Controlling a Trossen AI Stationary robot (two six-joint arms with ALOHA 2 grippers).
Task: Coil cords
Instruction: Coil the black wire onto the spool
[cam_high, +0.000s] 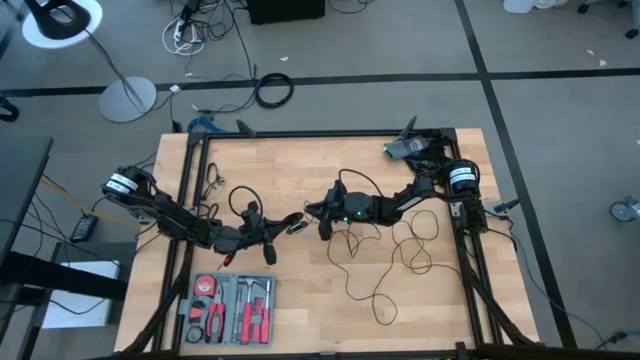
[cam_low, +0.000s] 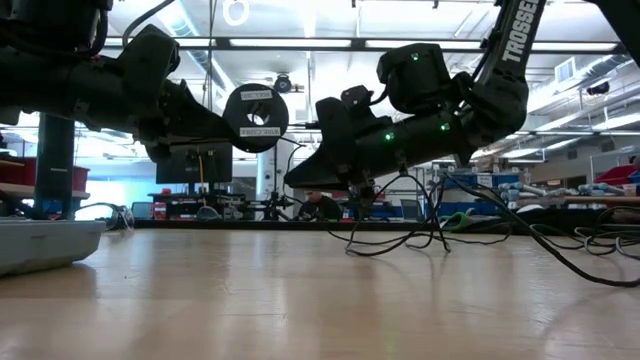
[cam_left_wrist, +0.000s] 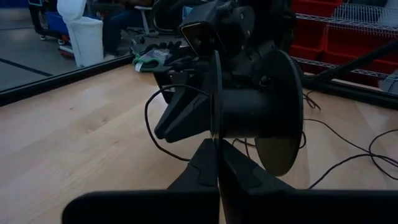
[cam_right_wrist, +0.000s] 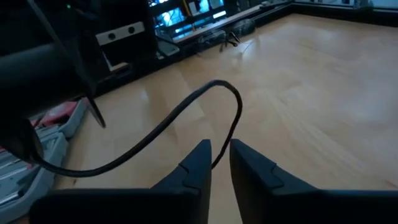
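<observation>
Near the middle of the tabletop (cam_high: 300, 300), just above the tool tray (cam_high: 228, 308), the two grippers face each other tip to tip with the round black spool (cam_low: 256, 117) between them. The left gripper (cam_high: 262, 228) holds that spool: in its wrist view the fingers (cam_left_wrist: 208, 165) stand pressed together, clamped on the thin edge of one disc, so the spool's axis runs crosswise to the fingers and its rim turns toward the other arm. The right gripper (cam_high: 325, 215) sits just beside the spool on the far side from the tool tray's left arm. Its fingers (cam_right_wrist: 196, 163) stand only a narrow gap apart, and the black cord (cam_right_wrist: 186, 109) passes down through that gap; whether they pinch it or merely guide it, I cannot tell. From there the cord arcs up and away toward the spool, while the rest trails off behind the right gripper in loose loops (cam_high: 395, 255) across the tabletop, away from the tray. The slack lies wholly on the right arm's side, so the right arm looks better placed to feed cord onto the spool.
</observation>
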